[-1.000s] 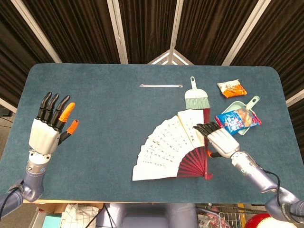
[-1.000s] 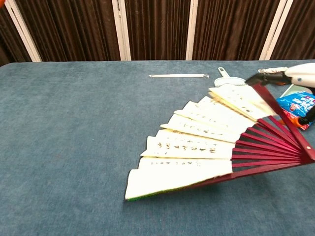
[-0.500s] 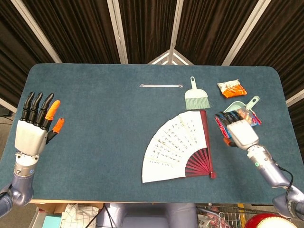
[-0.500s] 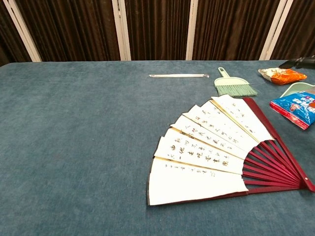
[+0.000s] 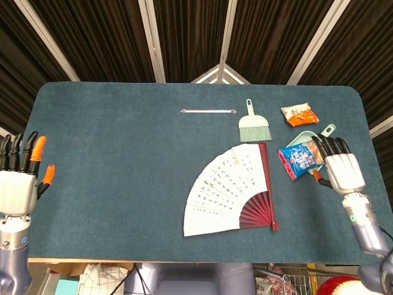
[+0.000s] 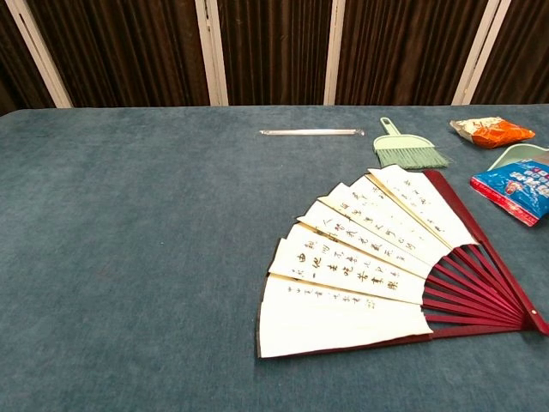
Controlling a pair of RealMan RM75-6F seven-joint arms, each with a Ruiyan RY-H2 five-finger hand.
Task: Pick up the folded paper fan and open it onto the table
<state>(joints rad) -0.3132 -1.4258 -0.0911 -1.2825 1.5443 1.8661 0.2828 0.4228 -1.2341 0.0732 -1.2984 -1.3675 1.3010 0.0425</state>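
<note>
Blue table point(image 5: 123, 160). Paper fan point(image 5: 230, 190), spread flat right of centre, red ribs toward the near edge, no hand on it now. Left hand point(image 5: 18, 184) and right hand point(image 5: 341, 169), both released, fingers apart, at opposite table edges. Green dustpan point(image 5: 313, 136) under a blue snack packet point(image 5: 299, 158). Green brush point(image 5: 253, 126) just beyond the fan. Orange packet point(image 5: 299, 114). Wrapped straw point(image 5: 209, 111).

The paper fan point(image 6: 369, 266) lies open on the worktop point(image 6: 129, 257), and each white panel carries a column of black brush characters (they look like Chinese script, but they are too small to read for certain). The blue snack packet point(image 6: 517, 190) has printing on its face, and the orange packet point(image 6: 491, 130) too; neither is legible.
</note>
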